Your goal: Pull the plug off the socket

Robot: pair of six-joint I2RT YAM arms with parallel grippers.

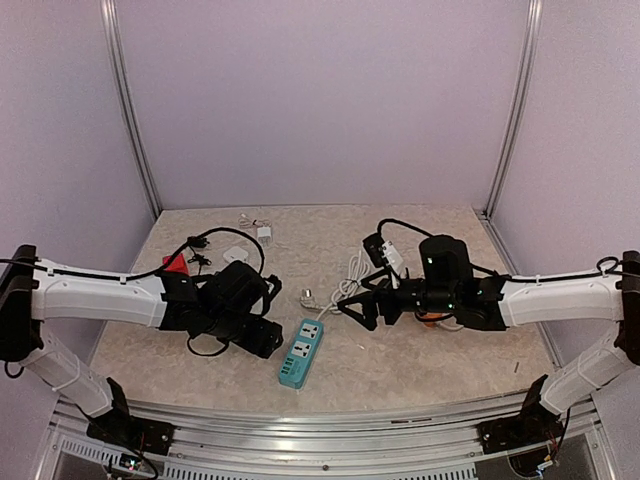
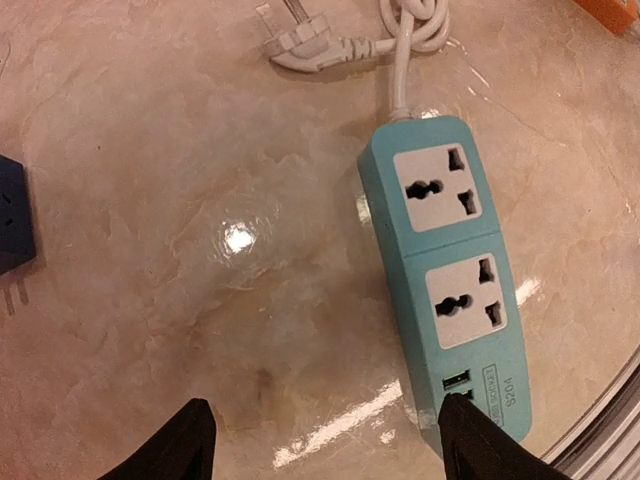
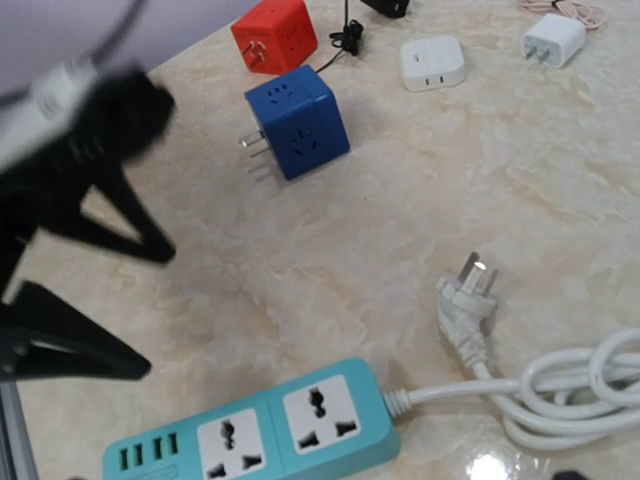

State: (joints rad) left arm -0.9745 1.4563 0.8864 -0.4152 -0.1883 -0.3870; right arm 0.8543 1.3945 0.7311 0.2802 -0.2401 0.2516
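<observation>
The teal power strip lies on the marble table between the arms; its two sockets are empty in the left wrist view and the right wrist view. A blue cube plug adapter lies on its side apart from the strip, prongs showing; its edge shows in the left wrist view. My left gripper is open and empty, low over the table, its right finger at the strip's USB end. My right gripper is open and empty, above the strip's cord end.
The strip's white cord ends in a loose white plug on the table. A red cube adapter and two white chargers lie at the back. A black adapter lies behind the left arm.
</observation>
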